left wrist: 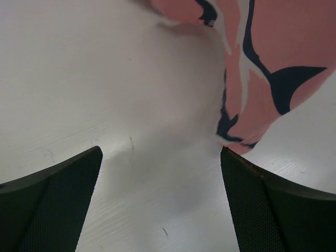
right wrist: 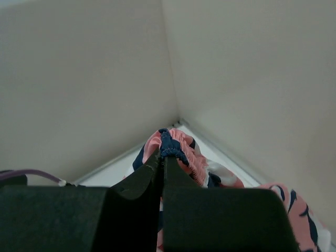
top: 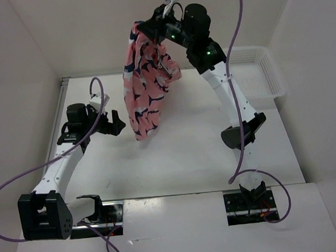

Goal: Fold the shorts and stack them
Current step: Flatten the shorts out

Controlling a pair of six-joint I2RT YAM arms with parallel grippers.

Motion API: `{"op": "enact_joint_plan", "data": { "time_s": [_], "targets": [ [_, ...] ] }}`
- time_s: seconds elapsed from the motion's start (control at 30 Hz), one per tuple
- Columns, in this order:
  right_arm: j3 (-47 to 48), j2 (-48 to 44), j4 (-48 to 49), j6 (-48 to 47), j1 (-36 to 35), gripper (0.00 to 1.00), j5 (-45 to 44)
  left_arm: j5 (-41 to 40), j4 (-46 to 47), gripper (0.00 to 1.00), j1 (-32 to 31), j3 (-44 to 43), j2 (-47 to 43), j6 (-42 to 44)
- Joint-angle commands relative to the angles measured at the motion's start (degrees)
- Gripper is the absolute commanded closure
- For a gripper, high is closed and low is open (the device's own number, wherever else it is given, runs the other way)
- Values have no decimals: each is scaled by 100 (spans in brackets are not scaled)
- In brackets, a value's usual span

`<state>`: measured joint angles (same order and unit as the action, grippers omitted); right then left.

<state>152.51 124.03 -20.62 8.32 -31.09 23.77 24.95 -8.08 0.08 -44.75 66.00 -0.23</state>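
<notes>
White worktop [top: 187,159], pale walls, basket [top: 265,76] far right. The right claw [right wrist: 161,157] is clenched on the gathered waistband of the shorts [top: 145,87] and raised high, likely so they hang straight for folding. Whether the hem touches the worktop is unclear. The left claw [top: 116,125] is released, jaws wide, low just beside the hem, probably placed to catch it.
</notes>
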Motion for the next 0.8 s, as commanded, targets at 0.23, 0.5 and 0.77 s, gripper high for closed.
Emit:
{"op": "enact_joint_plan", "data": {
  "time_s": [0.23, 0.5, 0.77],
  "targets": [
    [1105, -265, -91, 188, -46, 100, -776, 388, 422, 0, -183, -412, 229, 23],
    [1378, -266, -91, -102, -46, 100, -1462, 1574, -879, 0, -183, -604, 168, 23],
    [1334, -212, -38, -102, -151, 100, -2061, 1207, -512, 0, -737, -781, -114, 23]
  ]
}}
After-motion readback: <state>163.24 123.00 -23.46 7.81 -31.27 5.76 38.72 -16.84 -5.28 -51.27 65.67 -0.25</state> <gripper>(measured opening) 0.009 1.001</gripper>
